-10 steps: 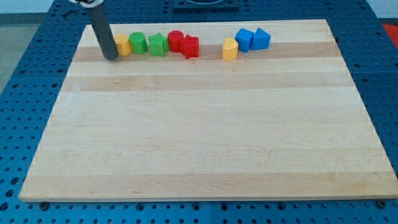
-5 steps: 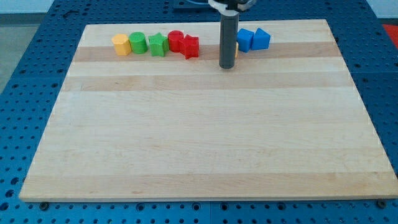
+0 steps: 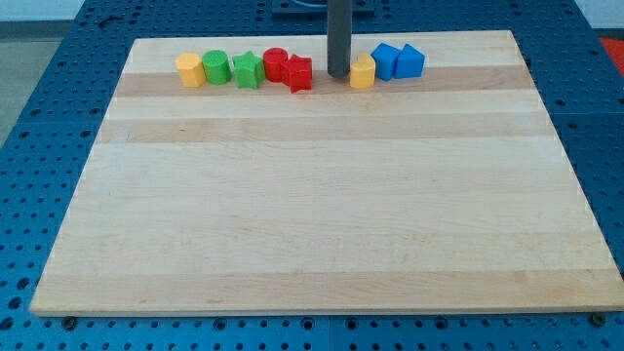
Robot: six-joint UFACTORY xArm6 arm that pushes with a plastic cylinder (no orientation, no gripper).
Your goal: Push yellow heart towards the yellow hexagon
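Observation:
The yellow heart lies near the view's top, right of centre. The yellow hexagon lies at the top left, at the left end of a row of blocks. My tip stands just left of the yellow heart, touching or nearly touching its left side. The rod rises straight up out of the view's top. The heart sits close to a blue block on its right.
Between hexagon and heart lie a green cylinder, a green star, a red cylinder and a red star. Two blue blocks lie right of the heart. The wooden board rests on a blue perforated table.
My tip went from beside the yellow hexagon across to the right, stood in front of the heart, then moved up and left to the heart's left side. The heart has moved slightly toward the view's top and the blue block beside it has shifted a touch; the other blocks have not visibly moved.

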